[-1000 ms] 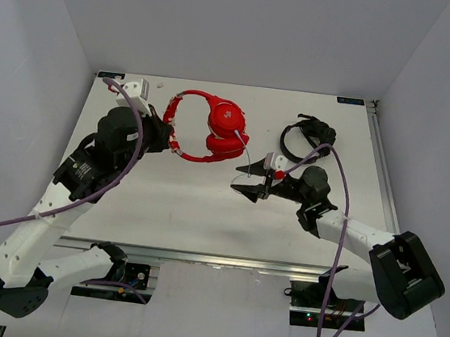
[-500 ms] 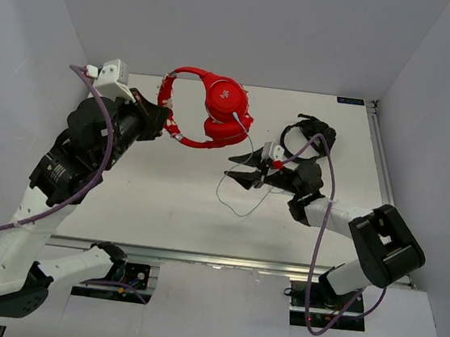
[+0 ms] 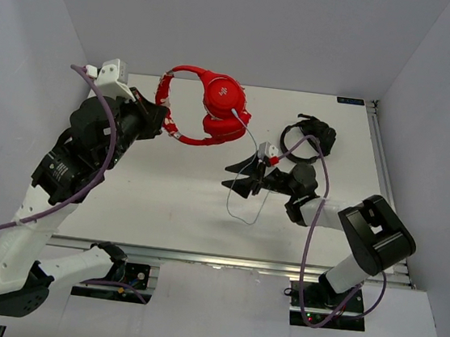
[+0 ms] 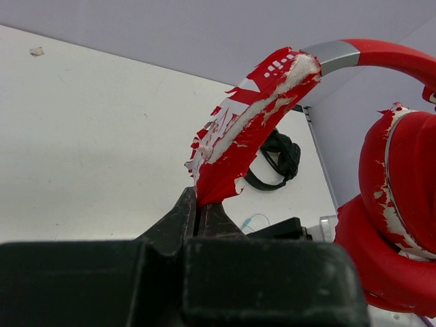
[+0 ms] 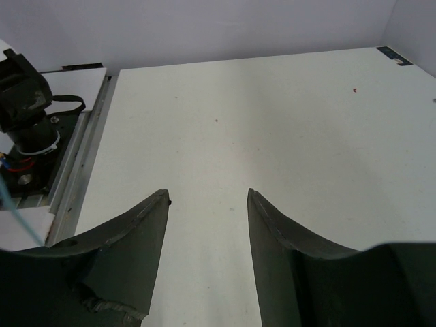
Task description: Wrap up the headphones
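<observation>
The red headphones (image 3: 216,106) hang in the air above the table's far left-middle, held by the headband. My left gripper (image 3: 159,119) is shut on the worn, peeling headband (image 4: 238,139); the red earcups (image 4: 395,204) show at the right of the left wrist view. A thin pale cable (image 3: 248,195) runs from an earcup down past my right gripper and loops onto the table. My right gripper (image 3: 236,178) is open and empty, its fingers (image 5: 136,225) apart over bare table, right beside the hanging cable.
Black headphones (image 3: 308,137) lie on the table at the back right, behind my right arm; they also show in the left wrist view (image 4: 276,160). The table's metal rail and an arm base (image 5: 27,129) show at the left of the right wrist view.
My left gripper has raised the hanging headphones a little higher. The cable now hangs loose and my right gripper has shifted slightly left and down beside it.
</observation>
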